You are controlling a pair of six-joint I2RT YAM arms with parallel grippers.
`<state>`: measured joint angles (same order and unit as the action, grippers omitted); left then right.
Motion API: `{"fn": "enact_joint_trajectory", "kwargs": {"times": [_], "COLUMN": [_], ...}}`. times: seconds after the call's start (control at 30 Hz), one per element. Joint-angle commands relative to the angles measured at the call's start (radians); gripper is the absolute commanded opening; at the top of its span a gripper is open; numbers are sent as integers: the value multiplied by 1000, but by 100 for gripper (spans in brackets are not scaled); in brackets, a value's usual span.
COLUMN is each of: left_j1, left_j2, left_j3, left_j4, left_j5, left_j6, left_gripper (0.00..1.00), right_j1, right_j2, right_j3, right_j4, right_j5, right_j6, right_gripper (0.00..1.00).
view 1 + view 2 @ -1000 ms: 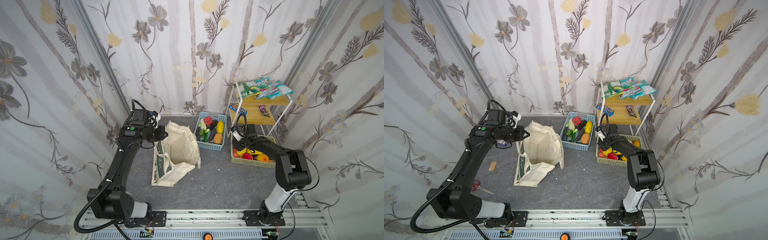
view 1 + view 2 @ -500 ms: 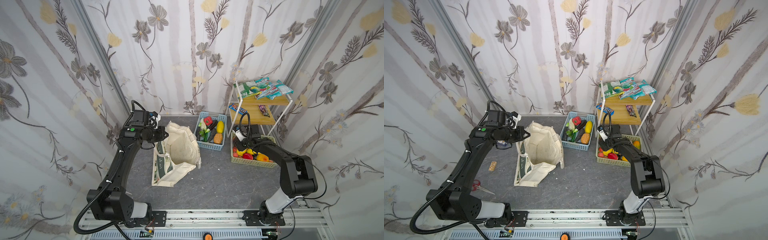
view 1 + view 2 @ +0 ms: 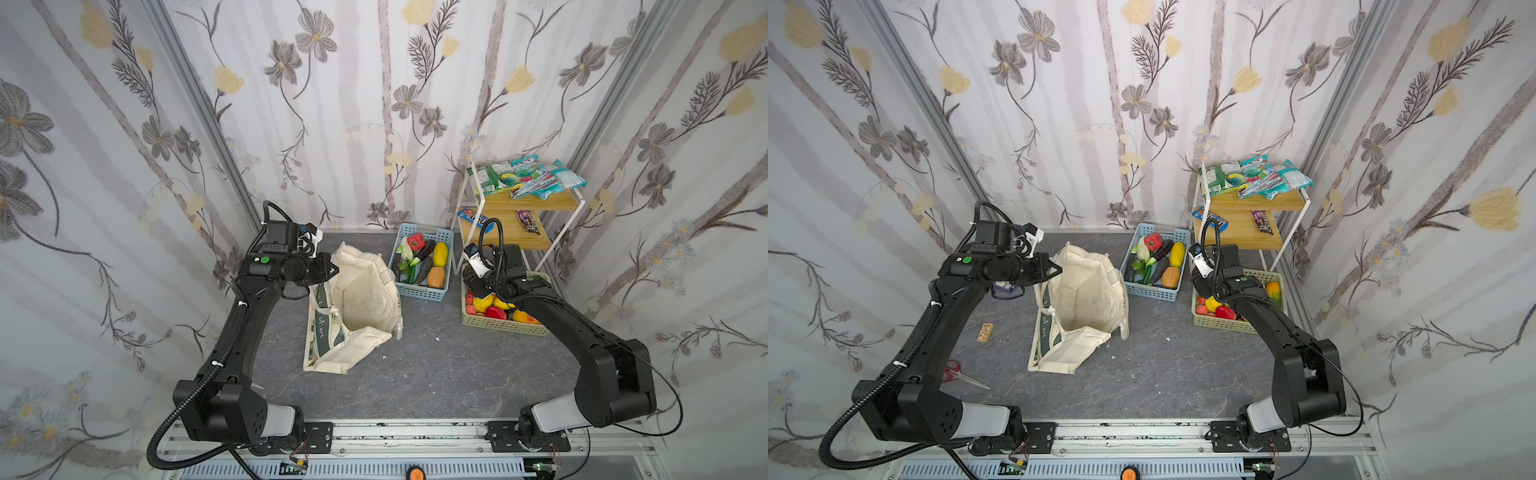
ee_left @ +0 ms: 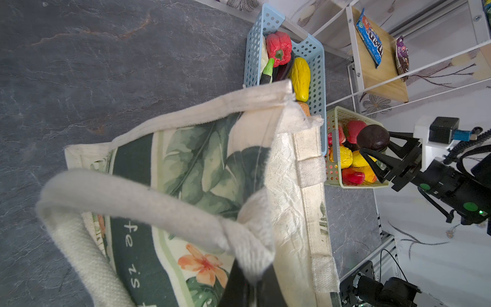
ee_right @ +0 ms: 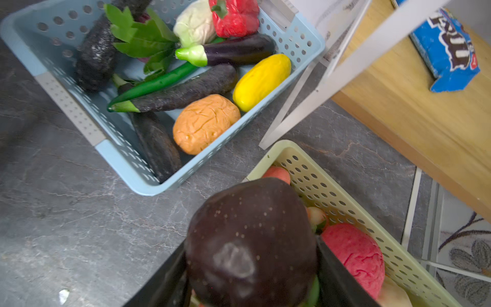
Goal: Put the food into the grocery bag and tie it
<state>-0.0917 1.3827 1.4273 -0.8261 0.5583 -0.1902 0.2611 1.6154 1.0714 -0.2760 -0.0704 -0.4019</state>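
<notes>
Left claw (image 3: 331, 270) clenched on grocery bag handle (image 4: 127, 196); right claw (image 4: 377, 148) grasping dark brown fruit (image 5: 249, 239) above pale yellow basket (image 5: 332, 202).

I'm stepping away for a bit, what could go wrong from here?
The dark round fruit is pinched by its sides in the right fingers; it could slip on the carry. The grocery bag hangs open from one handle in the left fingers; its mouth may sag and block the drop.

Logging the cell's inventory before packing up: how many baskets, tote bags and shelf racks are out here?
baskets: 2 (light blue basket, pale yellow basket)
tote bag: 1
shelf rack: 1
total: 4
</notes>
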Motion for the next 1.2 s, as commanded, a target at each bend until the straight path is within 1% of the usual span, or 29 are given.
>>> {"fn": "enact_joint_trajectory", "kwargs": {"times": [0.0, 0.03, 0.33, 0.67, 0.77, 0.83, 0.9, 0.93, 1.0, 1.07, 1.17], "left_j1": [-2, -2, -9, -24, -28, -28, -28, -28, -28, -28, -28], "left_j2": [-2, -2, -3, 9, 12, 21, 37, 39, 33, 31, 42], "left_j3": [-2, -2, -9, 7, 10, 19, 19, 52, 46, 37, 43], "left_j4": [35, 35, 42, 42, 37, 29, 17, 18, 33, 48, 44], "left_j5": [32, 32, 26, 22, -4, -25, -37, -38, -34, -26, -21], "left_j6": [2, 2, -3, -4, -7, -16, -23, -24, -29, -29, -26], "left_gripper": [0, 0, 0, 0, 0, 0, 0, 0, 0, 0, 0], "right_j1": [40, 53, 239, 431, 433, 425, 424, 427, 428, 428, 430], "right_j2": [-12, -48, -87, -63, -49, -45, -42, -42, -59, -86, -125], "right_j3": [23, 32, 145, 212, 204, 169, 130, 103, 20, -67, -141], "right_j4": [-22, -28, -79, -26, -1, -2, -5, -12, 7, 38, 63], "right_j5": [17, 16, -8, -35, -23, -21, -78, -123, -167, -180, -220], "right_j6": [-8, -10, -14, 24, 102, 196, 314, 372, 448, 502, 537], "right_gripper": [66, 66, 67, 68, 69, 72, 72, 73, 73, 73, 73]}}
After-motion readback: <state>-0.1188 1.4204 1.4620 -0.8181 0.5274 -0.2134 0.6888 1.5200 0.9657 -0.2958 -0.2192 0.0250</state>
